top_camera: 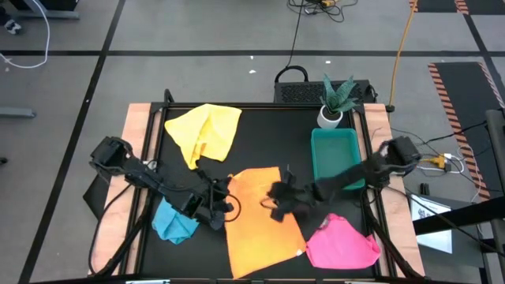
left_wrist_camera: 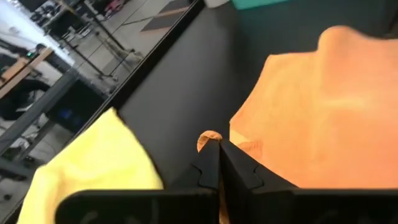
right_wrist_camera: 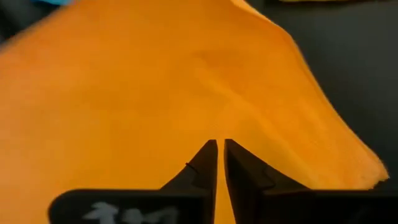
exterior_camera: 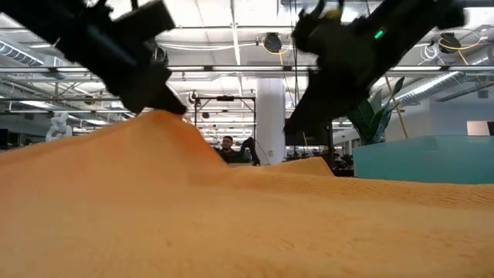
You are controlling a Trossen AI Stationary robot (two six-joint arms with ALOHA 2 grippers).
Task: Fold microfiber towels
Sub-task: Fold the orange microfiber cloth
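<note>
While the orange-yellow towel (top_camera: 260, 221) lay spread across the middle of the black tabletop (top_camera: 268, 134), both arms bore on it from opposite sides. The left gripper (top_camera: 226, 199) sat at the towel's left edge, its fingers (left_wrist_camera: 239, 171) clenched on a small tuck of the fabric that showed just past the tips in the left wrist view. The right gripper (top_camera: 276, 199) stood over the towel's right half, fingers (right_wrist_camera: 205, 163) drawn nearly together against the cloth; whether they had actually caught fabric could not be told. In the low view the cloth rose into a peak under the left gripper and a lower one under the right.

The towel's near edge reached almost to the tabletop's front edge. A light blue towel (top_camera: 175, 222) lay bunched near the front left corner, just beside the left arm. A pink towel (top_camera: 341, 244) lay crumpled at the front right, touching or nearly touching the orange one's right edge. A second yellow towel (top_camera: 205, 132) lay rumpled at the back left, apart from the rest. A green tray (top_camera: 335, 158) stood along the right side, with a potted plant (top_camera: 335, 101) behind it. The bare stretch of black surface lay in the back middle, between the yellow towel and the tray.
</note>
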